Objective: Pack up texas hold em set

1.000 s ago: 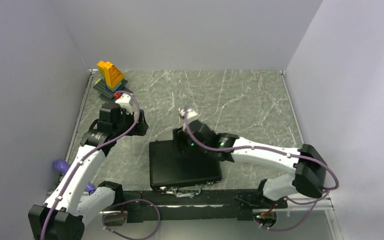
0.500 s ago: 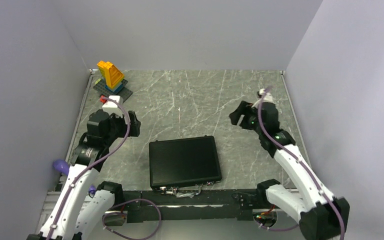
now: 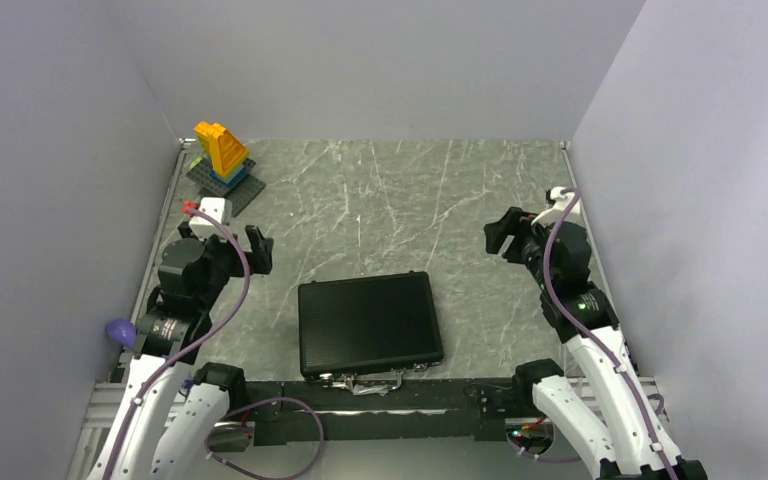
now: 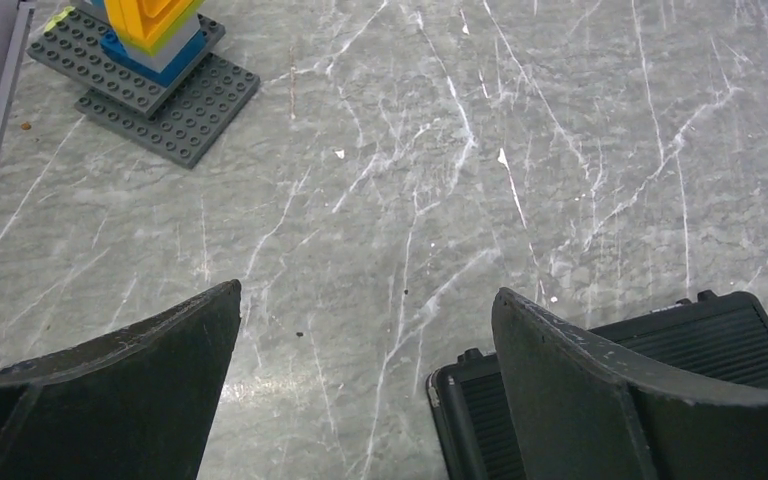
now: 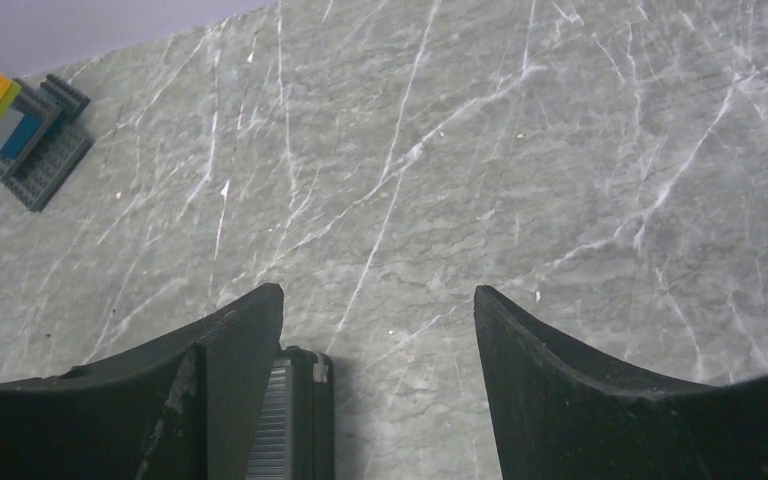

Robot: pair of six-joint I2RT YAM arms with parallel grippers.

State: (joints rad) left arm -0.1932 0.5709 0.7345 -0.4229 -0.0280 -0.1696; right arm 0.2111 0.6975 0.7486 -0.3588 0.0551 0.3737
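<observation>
Top external view: the texas hold em set is seen as a closed black case point(image 3: 369, 323) lying flat on the marble-patterned table point(image 3: 410, 200). Its long axis runs left to right, turned slightly so that the right end sits a little farther back. The handle point(image 3: 370, 384) and silver latches point(image 3: 416, 368) are on the near long edge, facing the arm bases; small hinge bumps are seen on the far edge in the left wrist view. No chips, cards or dice are visible.

The left gripper point(image 4: 365, 295) is held above the table to the left of the case and slightly behind its far-left corner, well apart from it. Its jaws are spread wide and nothing is held between them. The far-left corner of the case is seen below its right-hand finger point(image 4: 600, 400).

The right gripper point(image 5: 377, 290) is held to the right of the case and behind its far-right corner, also apart from it. Its jaws are parted and empty. A corner of the case is seen beside its left-hand finger point(image 5: 220, 380).

A yellow-blue toy brick tower point(image 3: 222, 150) on a dark baseplate point(image 3: 245, 190) stands well behind and to the left of the case, beyond the left gripper. Nothing lies between the case and either gripper.
</observation>
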